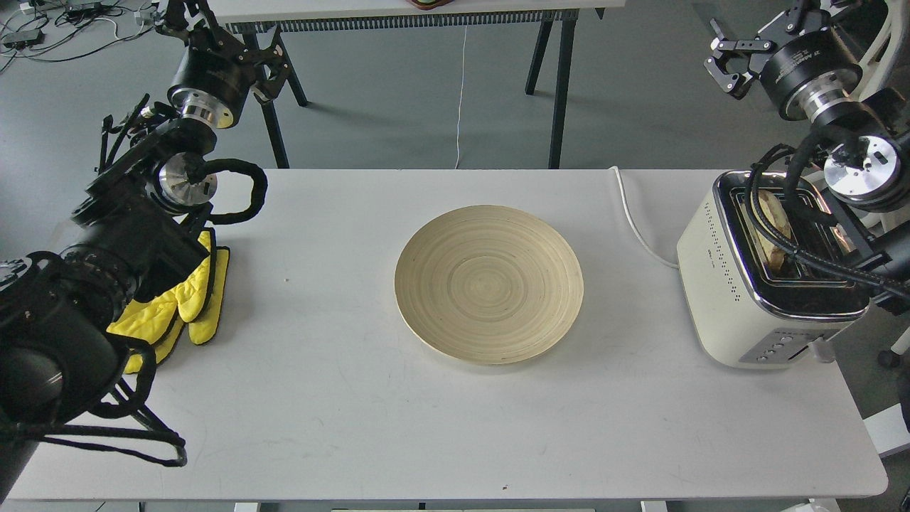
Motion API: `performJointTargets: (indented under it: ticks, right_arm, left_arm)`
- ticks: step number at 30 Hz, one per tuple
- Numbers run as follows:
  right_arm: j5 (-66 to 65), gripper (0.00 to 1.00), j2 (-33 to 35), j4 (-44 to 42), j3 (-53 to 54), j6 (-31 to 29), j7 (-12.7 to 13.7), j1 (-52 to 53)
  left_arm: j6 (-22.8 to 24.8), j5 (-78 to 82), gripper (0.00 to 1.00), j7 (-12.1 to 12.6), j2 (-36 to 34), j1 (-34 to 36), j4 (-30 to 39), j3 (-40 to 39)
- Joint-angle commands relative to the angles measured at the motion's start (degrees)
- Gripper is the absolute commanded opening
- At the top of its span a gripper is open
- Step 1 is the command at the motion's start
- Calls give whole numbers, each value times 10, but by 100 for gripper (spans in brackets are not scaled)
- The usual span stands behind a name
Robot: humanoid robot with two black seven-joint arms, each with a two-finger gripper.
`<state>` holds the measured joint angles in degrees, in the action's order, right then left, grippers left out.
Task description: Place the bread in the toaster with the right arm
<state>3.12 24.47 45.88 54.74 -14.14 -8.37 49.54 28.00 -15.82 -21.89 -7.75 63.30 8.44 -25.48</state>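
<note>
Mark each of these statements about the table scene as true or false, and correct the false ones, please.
1. The bread sits in a slot of the toaster. True.
2. The round plate holds a slice of bread. False: nothing lies on the plate.
3. The right gripper grips the bread. False: it is raised behind the toaster, apart from the bread, with its jaws open and holding nothing.
4. A yellow glove lies on the table near the left arm. True.
5. The toaster stands at the left end of the table. False: it stands at the right end.
6. A white cord runs from the toaster toward the table's far edge. True.
</note>
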Motion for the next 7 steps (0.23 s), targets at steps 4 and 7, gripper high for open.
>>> performJointTargets:
  ticks: [4, 7]
  right_arm:
    - [0, 99, -36, -2, 20, -15, -9, -5]
    - [0, 99, -34, -3, 20, -13, -21, -6]
  left_arm:
    - [0, 0, 100, -2, 0, 0, 0, -2]
    - [0, 0, 100, -1, 1, -1, 0, -1]
